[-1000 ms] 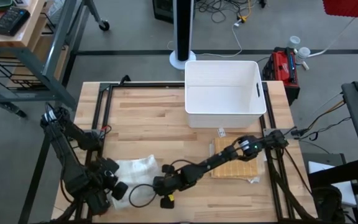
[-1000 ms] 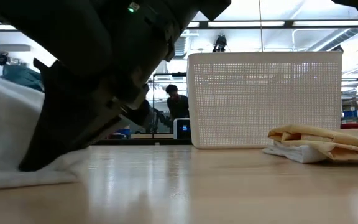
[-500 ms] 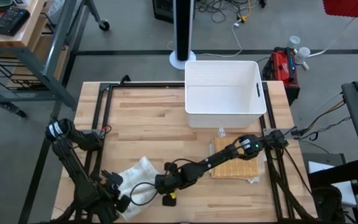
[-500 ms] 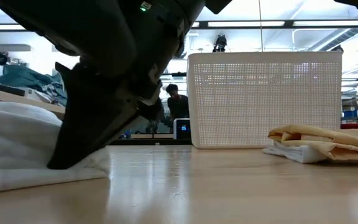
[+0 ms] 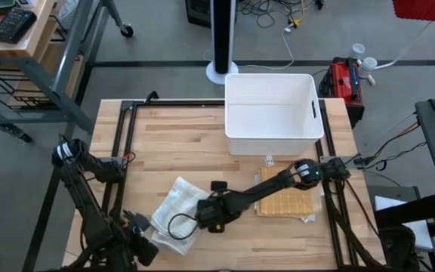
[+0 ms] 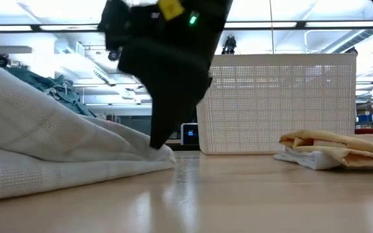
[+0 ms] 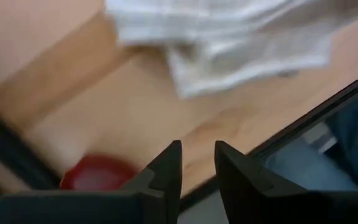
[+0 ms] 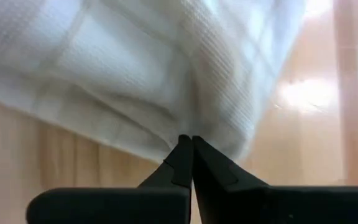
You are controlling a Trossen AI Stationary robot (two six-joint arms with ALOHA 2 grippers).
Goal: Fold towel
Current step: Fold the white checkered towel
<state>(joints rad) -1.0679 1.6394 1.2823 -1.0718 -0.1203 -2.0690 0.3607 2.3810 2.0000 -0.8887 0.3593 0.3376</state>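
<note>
Table (image 5: 180, 143), towel (image 5: 174, 215) partly under right gripper (image 5: 202, 220)

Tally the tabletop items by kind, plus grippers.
White towel being folded: 1
Folded cloths stacked at the right: 2, one yellow on one white
White basket: 1
Grippers: 2, left and right
Red object: 1
Total: 7
</note>
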